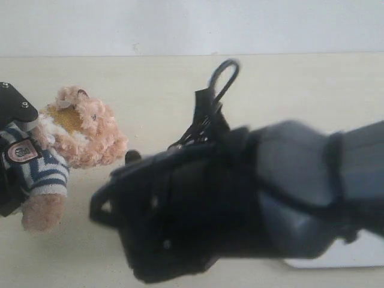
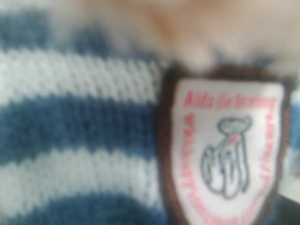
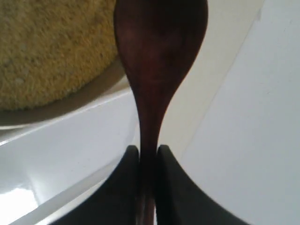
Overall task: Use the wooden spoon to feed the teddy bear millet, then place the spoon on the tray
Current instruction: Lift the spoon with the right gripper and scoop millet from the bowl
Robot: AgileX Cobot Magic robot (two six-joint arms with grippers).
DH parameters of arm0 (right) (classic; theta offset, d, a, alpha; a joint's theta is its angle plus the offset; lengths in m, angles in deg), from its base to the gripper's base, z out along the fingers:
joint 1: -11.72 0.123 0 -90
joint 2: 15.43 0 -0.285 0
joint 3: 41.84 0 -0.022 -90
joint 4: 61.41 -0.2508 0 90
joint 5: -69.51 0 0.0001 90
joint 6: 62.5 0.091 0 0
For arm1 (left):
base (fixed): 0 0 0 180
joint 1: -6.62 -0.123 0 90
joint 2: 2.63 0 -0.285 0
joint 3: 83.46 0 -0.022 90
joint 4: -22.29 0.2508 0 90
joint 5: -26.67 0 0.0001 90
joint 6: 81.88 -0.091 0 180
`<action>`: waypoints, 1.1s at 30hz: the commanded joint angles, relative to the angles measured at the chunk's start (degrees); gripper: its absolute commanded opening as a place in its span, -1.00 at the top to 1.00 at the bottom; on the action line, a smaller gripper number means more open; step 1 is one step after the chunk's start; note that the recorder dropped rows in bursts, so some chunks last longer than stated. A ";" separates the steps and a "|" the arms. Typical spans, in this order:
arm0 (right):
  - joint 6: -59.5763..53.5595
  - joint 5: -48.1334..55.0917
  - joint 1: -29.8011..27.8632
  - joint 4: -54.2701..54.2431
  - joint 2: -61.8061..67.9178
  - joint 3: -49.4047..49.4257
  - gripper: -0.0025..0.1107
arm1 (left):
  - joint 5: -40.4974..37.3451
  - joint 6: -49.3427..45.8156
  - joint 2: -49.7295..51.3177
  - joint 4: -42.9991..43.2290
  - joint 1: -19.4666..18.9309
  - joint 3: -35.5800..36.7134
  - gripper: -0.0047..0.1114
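Observation:
The teddy bear (image 1: 78, 129) hangs tilted at the left, in its striped shirt with a chest badge (image 2: 225, 150). My left gripper (image 1: 12, 153) clasps its torso, with black fingers (image 1: 15, 108) above and below the shirt. The left wrist view is filled by the shirt and shows no fingers. My right gripper (image 3: 148, 151) is shut on the thin handle of the wooden spoon (image 3: 159, 51). The spoon's oval bowl hovers beside the yellow millet (image 3: 47, 47) in the metal bowl (image 3: 79, 105); no grains show on its visible face. The right arm (image 1: 240, 198) hides the bowl in the exterior view.
A corner of the white tray (image 1: 339, 258) shows under the right arm at the lower right. In the right wrist view, white surfaces (image 3: 253, 122) lie on both sides of a strip of beige table (image 3: 215, 84). A cable loop (image 1: 223, 75) rises from the arm.

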 commanded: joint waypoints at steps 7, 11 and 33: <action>-6.78 0.60 1.12 7.86 7.16 -0.35 0.96 | 2.07 0.93 -0.01 0.06 0.15 -0.45 0.85; -7.90 0.60 1.12 7.74 8.12 -0.35 0.96 | 2.18 0.93 -0.01 0.06 0.15 -0.45 0.85; -12.07 0.16 1.13 -11.03 8.25 -8.59 0.96 | 2.47 0.93 -0.01 -0.26 0.15 -0.45 0.85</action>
